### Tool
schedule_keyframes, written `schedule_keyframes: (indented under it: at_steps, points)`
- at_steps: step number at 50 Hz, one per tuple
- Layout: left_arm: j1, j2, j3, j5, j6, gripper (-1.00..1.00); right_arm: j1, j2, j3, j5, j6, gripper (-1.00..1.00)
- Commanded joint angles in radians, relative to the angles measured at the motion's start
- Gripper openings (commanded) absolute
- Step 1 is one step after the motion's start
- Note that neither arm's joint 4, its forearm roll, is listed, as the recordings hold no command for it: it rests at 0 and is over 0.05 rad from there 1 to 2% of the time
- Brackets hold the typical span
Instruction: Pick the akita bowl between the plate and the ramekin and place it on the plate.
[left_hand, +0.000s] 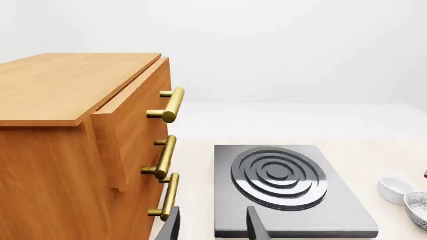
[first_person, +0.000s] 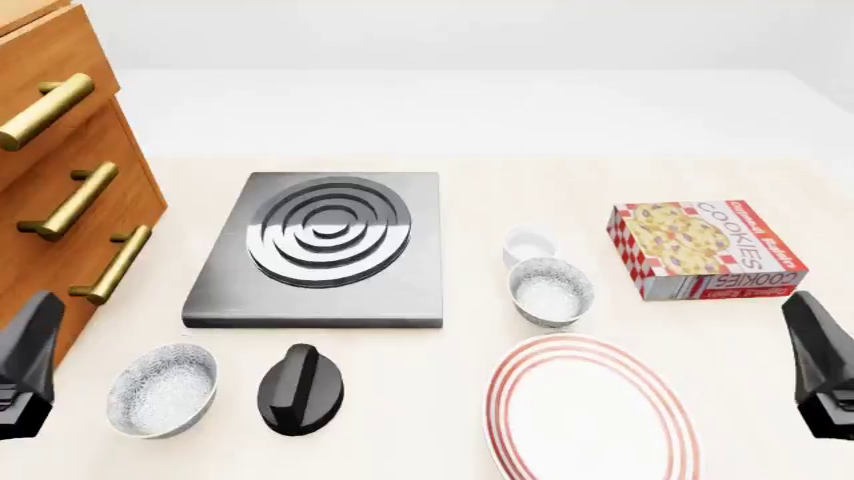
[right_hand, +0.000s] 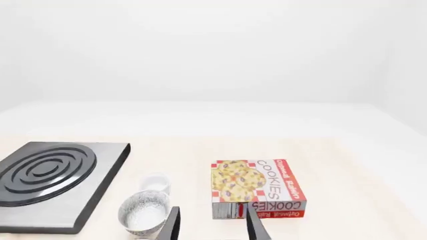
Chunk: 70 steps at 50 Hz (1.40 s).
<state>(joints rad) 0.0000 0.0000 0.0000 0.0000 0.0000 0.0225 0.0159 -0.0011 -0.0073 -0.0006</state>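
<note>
Nothing picked yet. Akita bowl (first_person: 550, 291) sits just beyond the plate (first_person: 591, 412), touching the ramekin (first_person: 529, 246) on its far side. Right gripper (right_hand: 210, 225) jaws spread, empty; left gripper (left_hand: 212, 227) likewise. I'd bring the right one down over the bowl's near rim, avoiding the ramekin.

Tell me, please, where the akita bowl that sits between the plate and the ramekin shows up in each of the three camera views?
Front view: the akita bowl sits right of centre, between the ramekin and the plate.
Left wrist view: only part of it shows, cut off by the picture's edge.
Right wrist view: it is beside the right gripper.
Shared landmark: the stove burner.
</note>
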Motion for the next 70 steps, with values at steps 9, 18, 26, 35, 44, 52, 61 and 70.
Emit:
schedule_keyframes:
  at_steps: [9, 18, 26, 35, 44, 52, 61, 70]
  points:
    - [0.0, 0.0, 0.0, 0.0, 0.0, 1.0, 0.044, 0.043, -0.114, 0.064, 0.063, 1.0]
    - [0.0, 0.0, 0.0, 0.0, 0.0, 1.0, 0.033, 0.138, -0.35, 0.185, 0.02, 1.0]
    - [0.0, 0.0, 0.0, 0.0, 0.0, 1.0, 0.092, 0.249, -0.567, 0.26, -0.015, 1.0]
    - [0.0, 0.0, 0.0, 0.0, 0.0, 1.0, 0.145, 0.453, -0.736, 0.281, -0.034, 1.0]
    - [0.0, 0.0, 0.0, 0.0, 0.0, 1.0, 0.165, 0.61, -0.909, 0.34, -0.059, 1.0]
    - [0.0, 0.0, 0.0, 0.0, 0.0, 1.0, 0.173, 0.795, -1.089, 0.447, -0.053, 1.0]
    - [0.0, 0.0, 0.0, 0.0, 0.0, 1.0, 0.193, 0.959, -1.205, 0.523, -0.068, 1.0]
    - [0.0, 0.0, 0.0, 0.0, 0.0, 1.0, 0.177, 1.043, -1.287, 0.592, -0.095, 1.0]
